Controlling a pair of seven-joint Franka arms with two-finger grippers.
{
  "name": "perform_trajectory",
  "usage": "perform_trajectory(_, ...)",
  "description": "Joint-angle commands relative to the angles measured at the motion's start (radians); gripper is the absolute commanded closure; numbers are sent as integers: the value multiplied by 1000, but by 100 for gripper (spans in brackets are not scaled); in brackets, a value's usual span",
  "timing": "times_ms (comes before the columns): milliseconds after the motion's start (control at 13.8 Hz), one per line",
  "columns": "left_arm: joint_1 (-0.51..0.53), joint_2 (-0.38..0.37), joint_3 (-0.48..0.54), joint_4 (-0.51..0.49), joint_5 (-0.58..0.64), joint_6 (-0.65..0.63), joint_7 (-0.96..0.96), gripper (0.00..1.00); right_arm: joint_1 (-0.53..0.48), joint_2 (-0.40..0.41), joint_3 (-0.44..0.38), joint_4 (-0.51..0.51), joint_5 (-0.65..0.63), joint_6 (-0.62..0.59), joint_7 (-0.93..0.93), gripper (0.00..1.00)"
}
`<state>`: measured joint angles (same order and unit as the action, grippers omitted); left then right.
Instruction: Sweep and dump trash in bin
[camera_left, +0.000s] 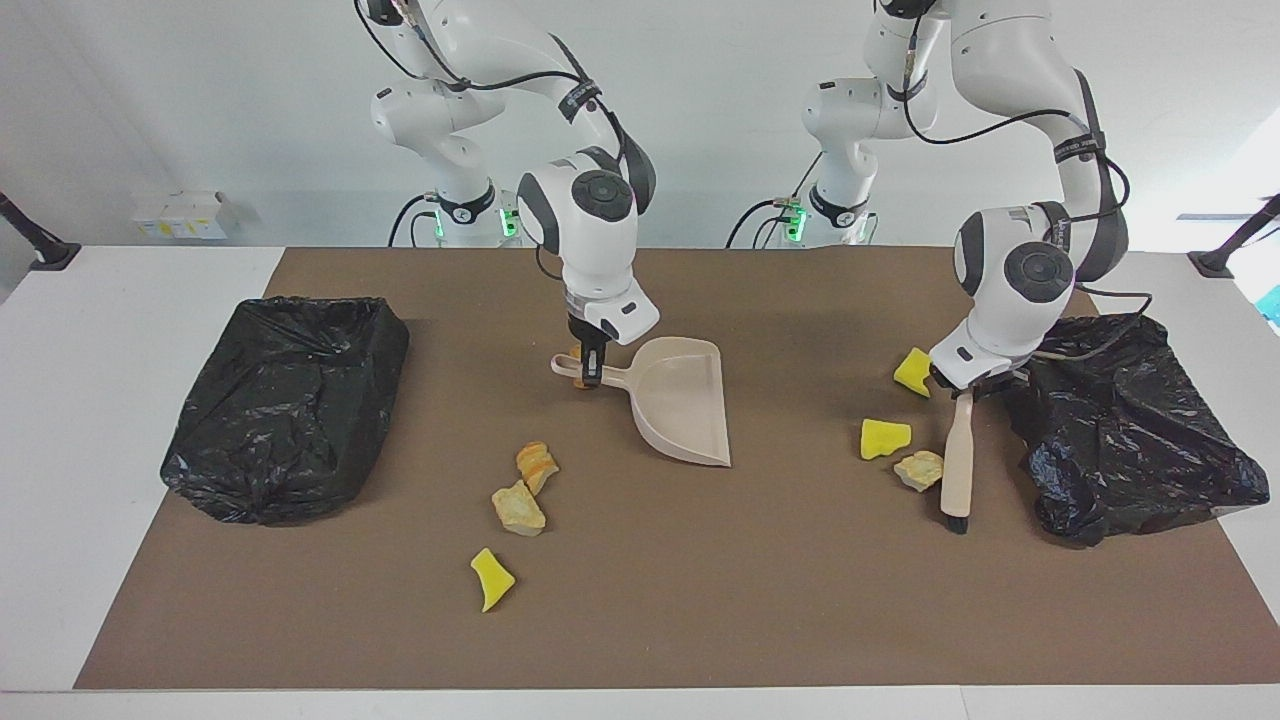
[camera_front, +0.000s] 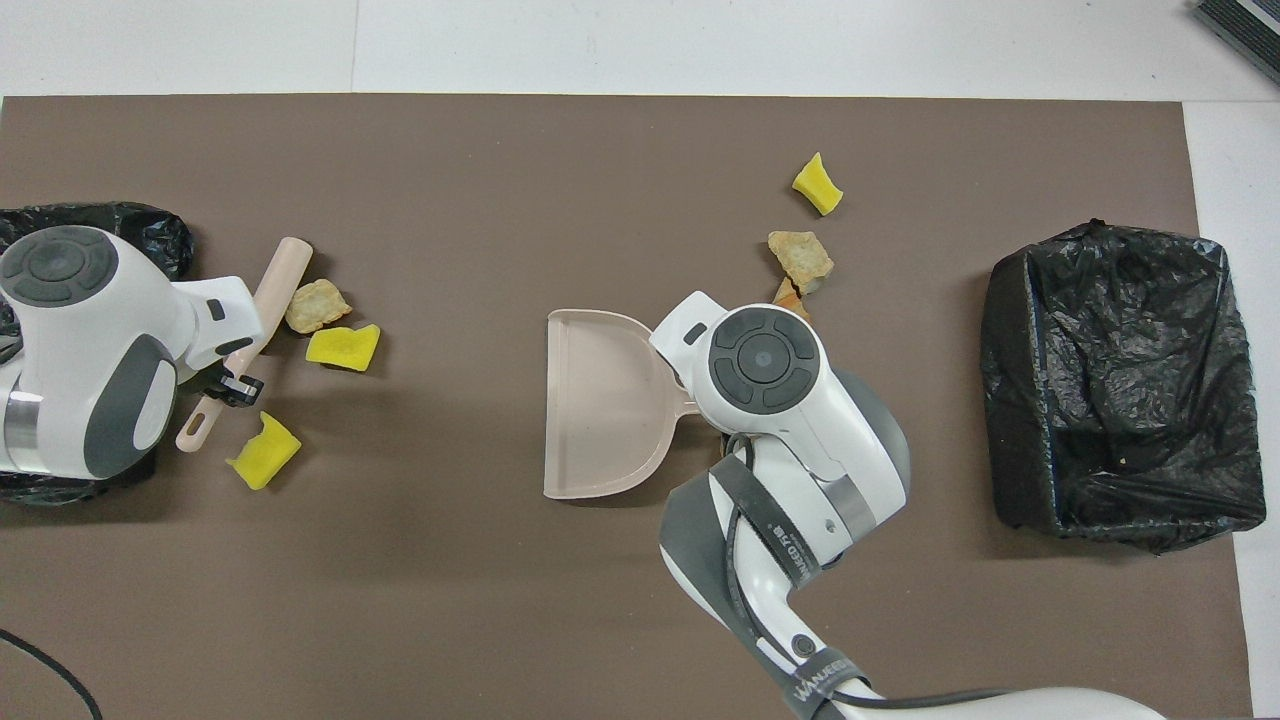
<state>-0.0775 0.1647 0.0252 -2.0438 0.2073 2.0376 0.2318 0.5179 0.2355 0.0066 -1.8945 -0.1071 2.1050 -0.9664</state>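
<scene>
Brush (camera_left: 957, 455) gripped by left hand (camera_left: 962, 388), tan lump (camera_left: 919, 470) touching it; right hand (camera_left: 592, 372) clamps dustpan (camera_left: 683, 402) handle.

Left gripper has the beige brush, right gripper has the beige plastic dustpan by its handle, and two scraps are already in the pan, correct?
Not quite: the overhead view shows the beige plastic dustpan empty. Left gripper does hold the beige brush, right gripper the handle.
</scene>
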Motion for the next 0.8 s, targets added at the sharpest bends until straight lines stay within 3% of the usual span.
perform_trajectory(0, -53, -28, 10, -21, -96, -85, 11, 100, -4, 2, 6, -8, -25, 7, -23, 100)
perform_trajectory(724, -298, -86, 10, -50, -183, -178, -403, 100, -4, 2, 6, -8, -23, 4, -20, 100)
